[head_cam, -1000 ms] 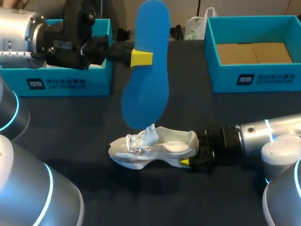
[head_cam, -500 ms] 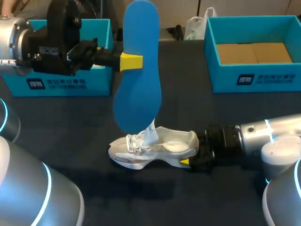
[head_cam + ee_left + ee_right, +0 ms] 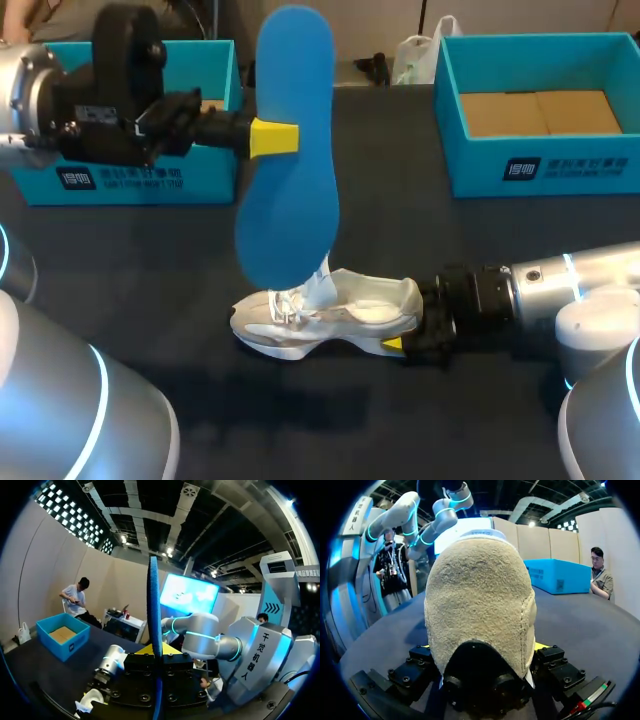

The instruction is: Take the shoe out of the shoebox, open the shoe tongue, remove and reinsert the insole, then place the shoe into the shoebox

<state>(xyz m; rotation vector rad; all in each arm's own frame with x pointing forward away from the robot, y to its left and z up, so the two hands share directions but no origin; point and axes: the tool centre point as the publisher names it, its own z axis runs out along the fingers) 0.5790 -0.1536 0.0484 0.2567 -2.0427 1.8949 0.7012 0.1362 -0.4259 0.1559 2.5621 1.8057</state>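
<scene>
Left claw (image 3: 273, 138) clamps the blue insole (image 3: 300, 205) upright above the shoe (image 3: 335, 312). Right claw (image 3: 402, 345) grips its heel on the counter (image 3: 150, 265).

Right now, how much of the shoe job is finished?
Done: the shoe sits out on the table, and its blue insole is out. In hand: the left end effector holds the insole upright over the shoe, while the right end effector grips its heel. Left: slide the insole back in, then put the shoe into the shoebox.
</scene>
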